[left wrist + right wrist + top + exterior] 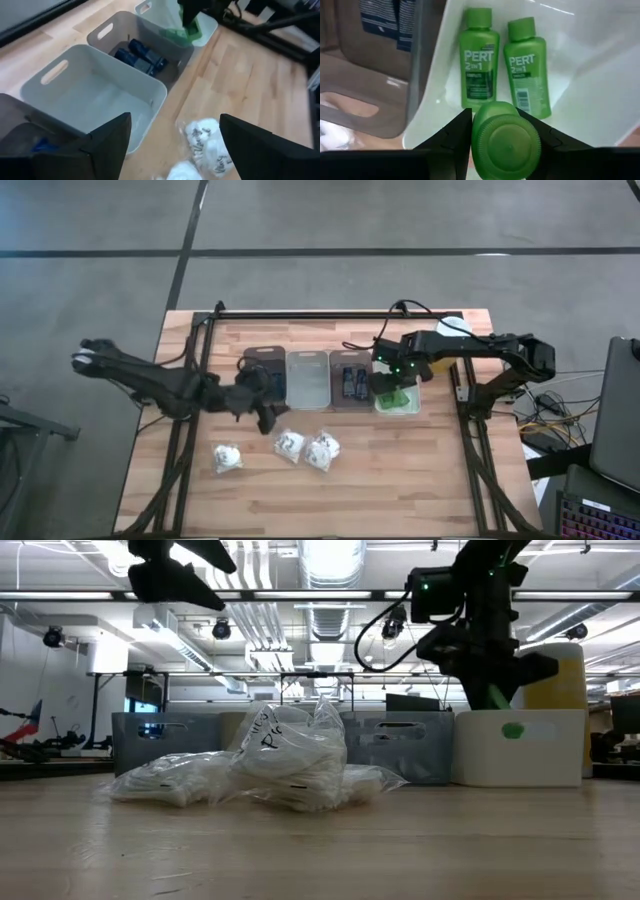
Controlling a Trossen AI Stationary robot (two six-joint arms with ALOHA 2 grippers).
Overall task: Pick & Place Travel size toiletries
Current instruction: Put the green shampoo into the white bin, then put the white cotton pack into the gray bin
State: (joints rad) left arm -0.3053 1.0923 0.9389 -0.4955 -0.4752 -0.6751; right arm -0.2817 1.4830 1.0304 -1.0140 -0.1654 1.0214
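Wooden table (400, 480) below us, and across its far half a row of four trays. The white tray (580, 70) at the right end of the row holds two green bottles (480, 60) lying side by side, labels up, and directly over it hangs the right gripper (505, 137), clenched on a third green bottle (506, 142), cap toward the wrist camera, fingers pressed against both sides of it. Next along, a grey tray (150, 45) with dark blue travel-size bottles (142, 57) in the bottom. Beside that, the pale grey tray (95, 95), bare floor showing. The dark tray (262, 360) at the left end has something blue in it, too blurred to name. The left gripper (172, 145) hovers with fingers spread wide, nothing in them, above the white crinkly bundles (307, 446) lying on the wood just in front of the trays; one more bundle (226, 457) sits apart to the left.
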